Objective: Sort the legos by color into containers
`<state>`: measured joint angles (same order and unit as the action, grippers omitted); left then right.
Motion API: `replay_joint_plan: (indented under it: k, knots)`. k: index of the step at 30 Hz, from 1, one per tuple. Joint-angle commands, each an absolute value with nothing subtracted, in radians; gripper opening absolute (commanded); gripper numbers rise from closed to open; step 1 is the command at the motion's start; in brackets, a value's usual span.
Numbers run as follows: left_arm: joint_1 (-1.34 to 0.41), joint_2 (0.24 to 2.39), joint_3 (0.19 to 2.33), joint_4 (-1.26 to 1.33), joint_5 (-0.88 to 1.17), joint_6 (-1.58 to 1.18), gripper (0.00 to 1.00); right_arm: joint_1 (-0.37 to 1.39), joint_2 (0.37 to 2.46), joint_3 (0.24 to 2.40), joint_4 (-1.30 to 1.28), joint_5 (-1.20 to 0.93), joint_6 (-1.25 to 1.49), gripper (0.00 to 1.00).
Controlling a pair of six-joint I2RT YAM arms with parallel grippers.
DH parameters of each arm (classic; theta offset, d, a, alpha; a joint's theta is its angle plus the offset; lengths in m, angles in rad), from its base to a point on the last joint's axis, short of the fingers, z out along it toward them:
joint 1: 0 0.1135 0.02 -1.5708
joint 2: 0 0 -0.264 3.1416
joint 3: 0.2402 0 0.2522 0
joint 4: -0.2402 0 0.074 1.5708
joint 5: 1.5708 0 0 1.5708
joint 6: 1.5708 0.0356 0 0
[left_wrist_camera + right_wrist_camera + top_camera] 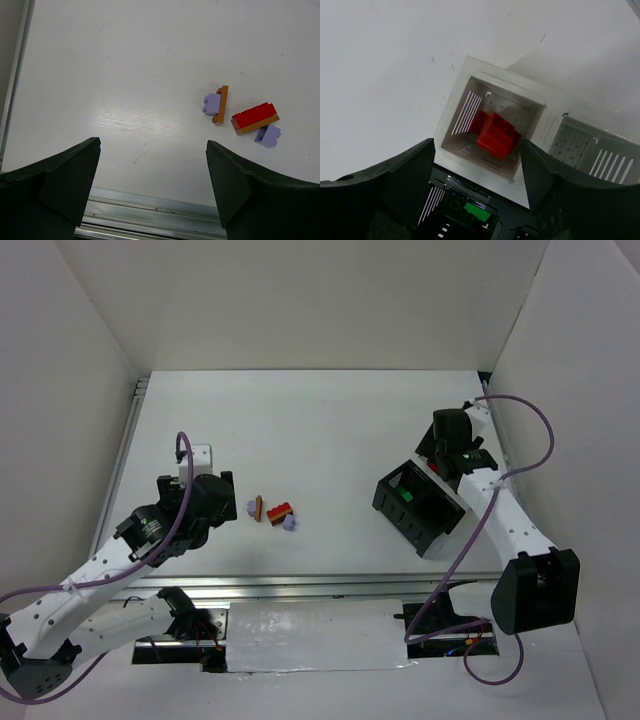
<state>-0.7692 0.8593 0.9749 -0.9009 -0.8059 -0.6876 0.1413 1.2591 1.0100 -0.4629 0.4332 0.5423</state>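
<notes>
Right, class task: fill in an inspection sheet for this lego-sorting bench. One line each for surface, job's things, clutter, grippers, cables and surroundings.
Surface: white table, faintly scuffed in the left wrist view.
Job's things: loose legos lie left of centre: two lavender, one red, and brown-orange pieces. The containers at the right hold red bricks in a white cell and a green brick in a black cell.
Clutter: nothing seen.
Grippers: left gripper open, empty, short of the legos. Right gripper open, empty, above the containers.
Cables: purple cables loop along both arms, away from the bricks.
Surroundings: white walls on three sides, metal rail at the near edge.
</notes>
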Motion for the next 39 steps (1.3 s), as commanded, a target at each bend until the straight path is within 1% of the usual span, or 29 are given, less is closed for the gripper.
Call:
replay_joint_plan:
  k: [1,2,3,4,5,8,9,10,13,14,16,17,18,20,21,23,24,26,27,30,39]
  knots:
    - [-0.765,0.841,0.971,-0.867,-0.795,-0.661,1.0,0.135,1.259,1.069,-0.439,0.476,0.555,0.77]
    - [-0.765,0.841,0.969,-0.867,-0.796,-0.663,1.0,0.133,1.258,1.072,-0.439,0.469,0.552,0.79]
    - [-0.764,0.839,0.969,-0.868,-0.799,-0.664,1.0,0.135,1.253,1.081,-0.439,0.459,0.552,0.83]
    - [-0.762,0.839,0.969,-0.87,-0.801,-0.664,0.99,0.135,1.249,1.088,-0.44,0.457,0.552,0.84]
    - [-0.761,0.841,0.971,-0.871,-0.801,-0.667,0.99,0.135,1.246,1.094,-0.448,0.456,0.549,0.88]
    - [-0.755,0.844,0.976,-0.887,-0.819,-0.689,1.0,0.144,1.22,1.13,-0.475,0.41,0.532,0.9]
    - [-0.744,0.845,0.98,-0.896,-0.831,-0.701,1.0,0.156,1.203,1.124,-0.463,0.379,0.52,0.93]
    - [-0.738,0.85,0.985,-0.919,-0.857,-0.713,1.0,0.205,1.163,1.117,-0.445,0.311,0.508,0.99]
    - [-0.687,0.851,1.003,-0.966,-0.919,-0.79,1.0,0.335,1.128,1.114,-0.4,0.221,0.453,0.99]
    - [-0.672,0.848,1.008,-0.994,-0.928,-0.825,0.99,0.456,1.135,1.123,-0.406,0.221,0.413,0.99]
    - [-0.634,0.829,1.012,-1.006,-0.94,-0.844,1.0,0.559,1.179,1.137,-0.397,0.183,0.37,1.0]
    - [-0.623,0.819,1.012,-1.003,-0.942,-0.847,1.0,0.653,1.201,1.143,-0.402,0.186,0.358,1.0]
    - [-0.605,0.81,1.009,-0.999,-0.939,-0.844,0.99,0.699,1.227,1.147,-0.393,0.184,0.347,0.99]
    - [-0.594,0.776,1.002,-0.979,-0.922,-0.819,0.99,0.806,1.316,1.149,-0.358,0.211,0.338,1.0]
    - [-0.589,0.769,0.993,-0.951,-0.916,-0.809,0.99,0.834,1.394,1.17,-0.357,0.221,0.339,1.0]
    - [-0.584,0.756,0.989,-0.94,-0.899,-0.785,1.0,0.885,1.483,1.206,-0.368,0.27,0.353,1.0]
    - [-0.583,0.759,0.986,-0.933,-0.897,-0.781,0.99,0.923,1.573,1.251,-0.374,0.281,0.356,1.0]
    - [-0.581,0.767,0.989,-0.94,-0.897,-0.784,0.99,0.952,1.665,1.319,-0.426,0.298,0.374,0.99]
    - [-0.58,0.772,0.991,-0.943,-0.897,-0.782,1.0,0.975,1.752,1.392,-0.446,0.302,0.376,0.99]
    - [-0.578,0.781,0.988,-0.934,-0.885,-0.773,1.0,1.0,1.883,1.514,-0.508,0.31,0.374,1.0]
    - [-0.575,0.779,0.982,-0.911,-0.859,-0.744,1.0,1.002,2.046,1.646,-0.578,0.265,0.322,0.99]
